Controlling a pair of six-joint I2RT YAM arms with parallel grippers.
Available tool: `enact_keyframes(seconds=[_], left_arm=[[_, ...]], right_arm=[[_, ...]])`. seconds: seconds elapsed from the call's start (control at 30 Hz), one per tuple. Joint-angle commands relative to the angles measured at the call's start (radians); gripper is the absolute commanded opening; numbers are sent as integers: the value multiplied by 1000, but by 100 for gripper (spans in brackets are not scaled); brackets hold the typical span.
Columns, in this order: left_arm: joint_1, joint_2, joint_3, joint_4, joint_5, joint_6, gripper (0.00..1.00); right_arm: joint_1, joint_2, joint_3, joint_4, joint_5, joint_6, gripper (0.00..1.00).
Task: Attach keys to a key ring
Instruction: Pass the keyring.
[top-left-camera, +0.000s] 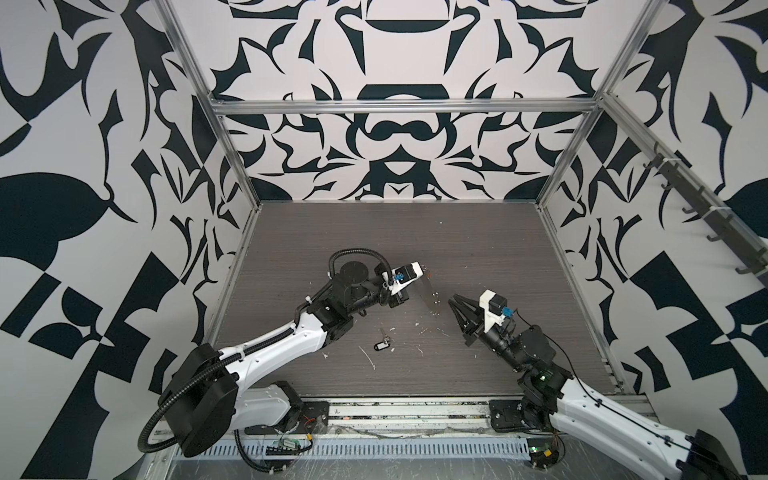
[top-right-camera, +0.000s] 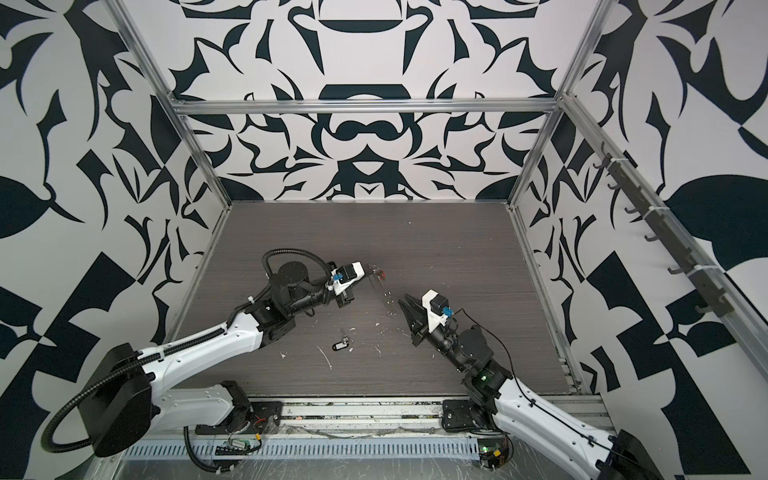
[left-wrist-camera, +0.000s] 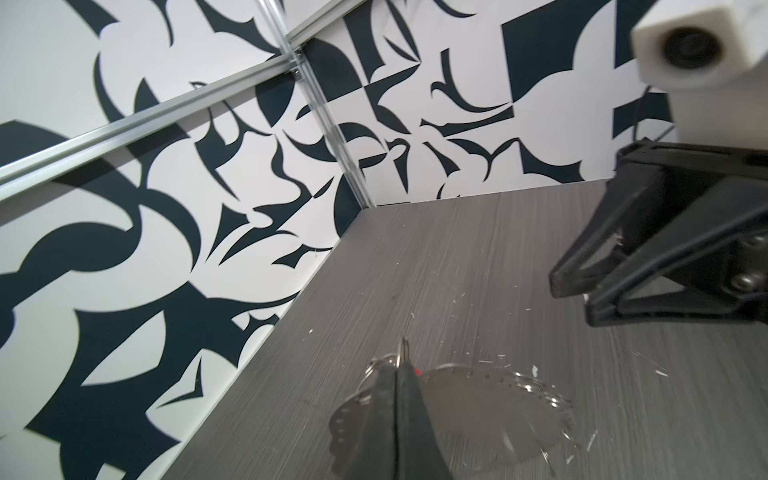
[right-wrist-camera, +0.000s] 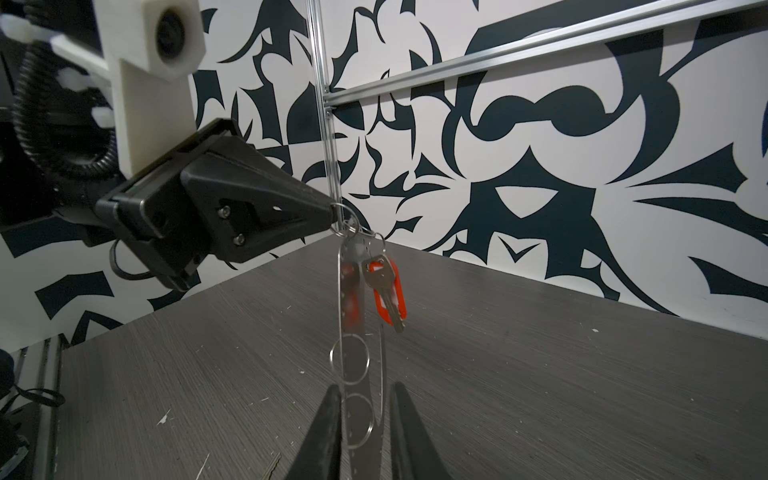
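Above the table (top-left-camera: 415, 249), the left gripper (right-wrist-camera: 330, 214) clamps the key ring (right-wrist-camera: 359, 340), red-tagged keys (right-wrist-camera: 384, 286) hanging from it; right gripper (right-wrist-camera: 365, 386) parted and empty beside the ring; black-tagged keys (top-left-camera: 381, 344) lie on the table.

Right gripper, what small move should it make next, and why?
Probably draw the right gripper back from the key ring, so it can go for the black-tagged keys lying on the table. Its jaws stand part open and empty beside the ring, the left gripper holds the ring by its top, and the red-tagged keys already hang from it.
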Motion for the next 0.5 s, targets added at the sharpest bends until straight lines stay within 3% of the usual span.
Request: enact_keyframes(seconds=[0.0,0.27,0.47], left_arm=[[44,-13,-8,95,-80,-94,0],[192,-6,-8,121,-134,-306,0],[228,-8,-37,173,-134,-362,0]], right_arm=[[3,54,80,-7,-5,-8,22],[30,261,175,-72,-125,69,18],[188,456,95,1,43,91,23]])
